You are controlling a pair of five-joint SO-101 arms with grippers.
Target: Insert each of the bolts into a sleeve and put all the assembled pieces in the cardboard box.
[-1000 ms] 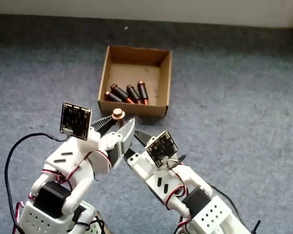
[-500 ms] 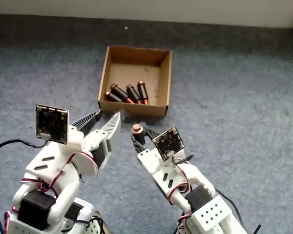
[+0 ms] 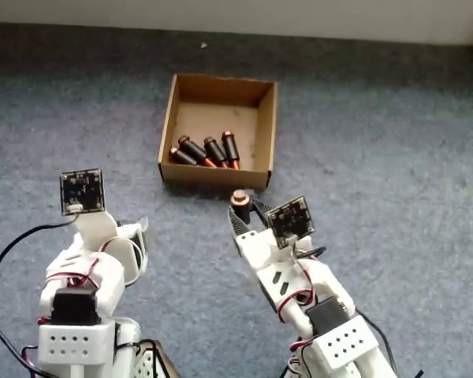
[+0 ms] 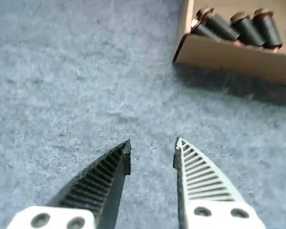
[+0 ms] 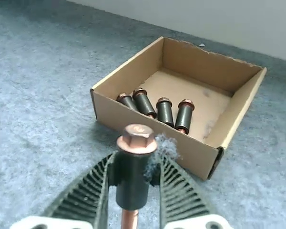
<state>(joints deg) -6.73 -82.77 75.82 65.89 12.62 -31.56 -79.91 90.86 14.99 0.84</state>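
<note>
No writing, number, label or sign can be read in any view. The walls of the cardboard box (image 3: 213,175) are plain brown. Any print on the two wrist camera boards (image 3: 82,191), at lower left and lower centre of the high view, is too small to make out.

High camera: overhead, far, facing down. Wrist cameras: low, close, looking out past own jaws. All share the box (image 3: 213,175) ahead.
</note>
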